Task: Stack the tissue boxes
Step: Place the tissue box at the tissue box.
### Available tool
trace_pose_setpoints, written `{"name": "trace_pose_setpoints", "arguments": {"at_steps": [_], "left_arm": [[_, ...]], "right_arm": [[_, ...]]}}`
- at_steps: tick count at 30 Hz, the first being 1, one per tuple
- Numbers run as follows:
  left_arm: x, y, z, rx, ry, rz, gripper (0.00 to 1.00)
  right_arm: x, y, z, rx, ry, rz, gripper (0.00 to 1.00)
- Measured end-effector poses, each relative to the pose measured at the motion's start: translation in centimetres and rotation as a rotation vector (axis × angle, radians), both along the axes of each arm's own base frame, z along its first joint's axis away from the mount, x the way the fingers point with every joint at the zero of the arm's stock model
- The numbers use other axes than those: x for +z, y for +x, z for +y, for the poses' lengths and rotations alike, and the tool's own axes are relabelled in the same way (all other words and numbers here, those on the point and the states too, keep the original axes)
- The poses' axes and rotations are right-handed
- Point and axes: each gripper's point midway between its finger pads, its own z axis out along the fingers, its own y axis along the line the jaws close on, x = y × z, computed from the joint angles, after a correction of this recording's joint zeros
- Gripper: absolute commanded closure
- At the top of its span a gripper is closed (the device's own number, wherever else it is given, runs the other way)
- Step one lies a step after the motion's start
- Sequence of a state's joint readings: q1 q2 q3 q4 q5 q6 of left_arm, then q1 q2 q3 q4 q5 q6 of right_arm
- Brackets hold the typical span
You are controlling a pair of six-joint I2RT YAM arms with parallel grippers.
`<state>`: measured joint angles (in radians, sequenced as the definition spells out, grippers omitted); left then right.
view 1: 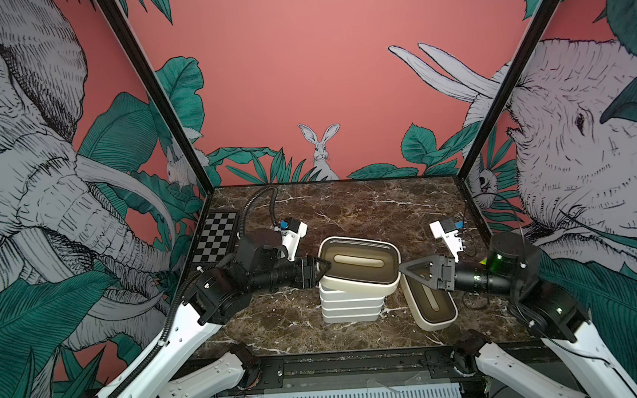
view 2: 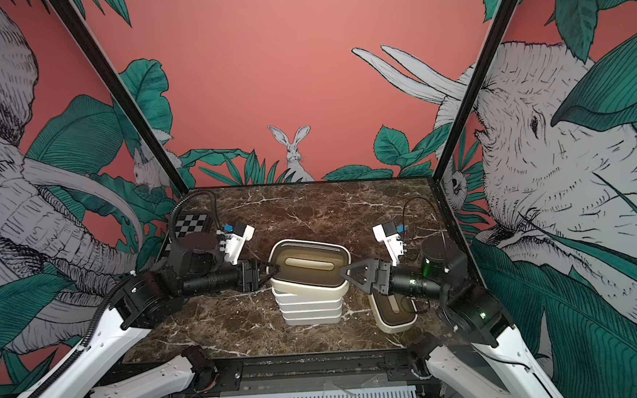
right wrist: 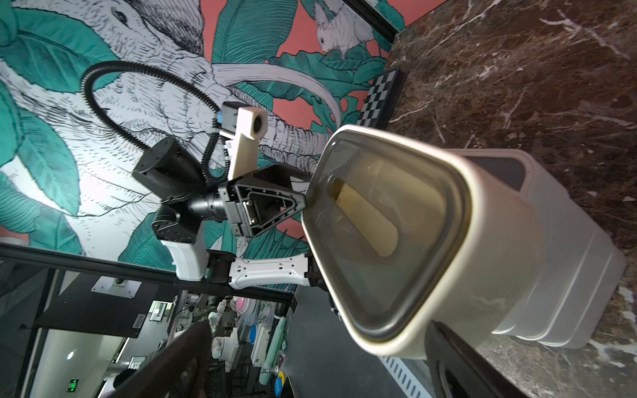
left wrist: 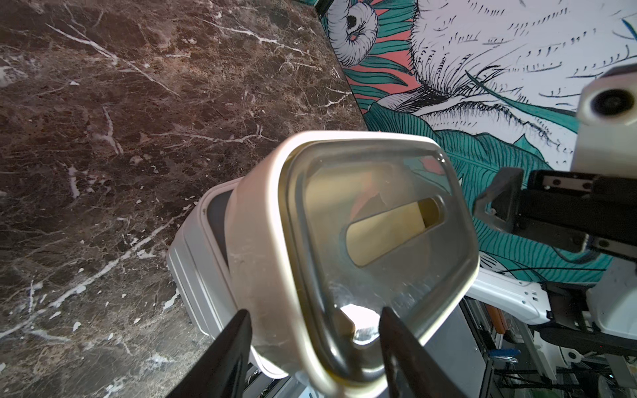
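A large cream plastic tissue box with a glossy dark brown slotted lid [view 1: 352, 276] sits on top of a stack of four white rounded boxes [view 1: 352, 307] in the middle of the brown marble-patterned table [view 1: 348, 213]. It lies twisted against them and overhangs them, so the grey lid of the box beneath shows in the left wrist view. The left gripper [view 1: 322, 267] straddles the raised rim at the box's left end, one black finger outside the wall and the other over the lid; whether it pinches the rim I cannot tell. The right gripper [view 1: 404, 270] is spread wide at the opposite end, one finger just beside the box's corner, gripping nothing. A second cream box with a dark brown lid [view 1: 433, 308] lies on the table just right of the stack, under the right arm. The danger, I judge, is the box lying askew on its base. A left finger snagging the rim on withdrawal, or a nudge from the open right jaws, could drag it off centre and tip it, perhaps toppling the stack. Left crooked, it also makes a poor seat for the last box.
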<state>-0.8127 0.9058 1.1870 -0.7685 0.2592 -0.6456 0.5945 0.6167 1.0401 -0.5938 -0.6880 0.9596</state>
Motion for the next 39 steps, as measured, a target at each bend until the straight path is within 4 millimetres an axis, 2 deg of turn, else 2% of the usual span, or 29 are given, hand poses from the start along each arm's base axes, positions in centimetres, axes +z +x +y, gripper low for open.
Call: {"name": "trace_pose_setpoints", "arguments": {"at_steps": [3,6,16,23,39], "left_arm": [[0.4,0.3,0.2,0.013,0.002,-0.020,0.39],[0.6,0.5,0.3,0.022,0.008,-0.030,0.39],[0.5,1.1,0.3,0.043,0.023,-0.038,0.39],[0.7,1.1,0.4,0.049,0.021,-0.044,0.39],[0.8,1.1,0.5,0.049,0.019,-0.046,0.38]], "right_arm": [[0.6,-1.6,-0.4,0.024,0.039,-0.007,0.05],[0.8,-2.5,-0.1,0.055,0.057,0.001,0.05],[-2.0,-3.2,3.2,0.173,-0.036,0.077,0.05],[-2.9,-2.5,4.1,0.158,-0.090,0.061,0.04],[-3.0,-1.4,4.4,0.133,-0.129,0.025,0.03]]}}
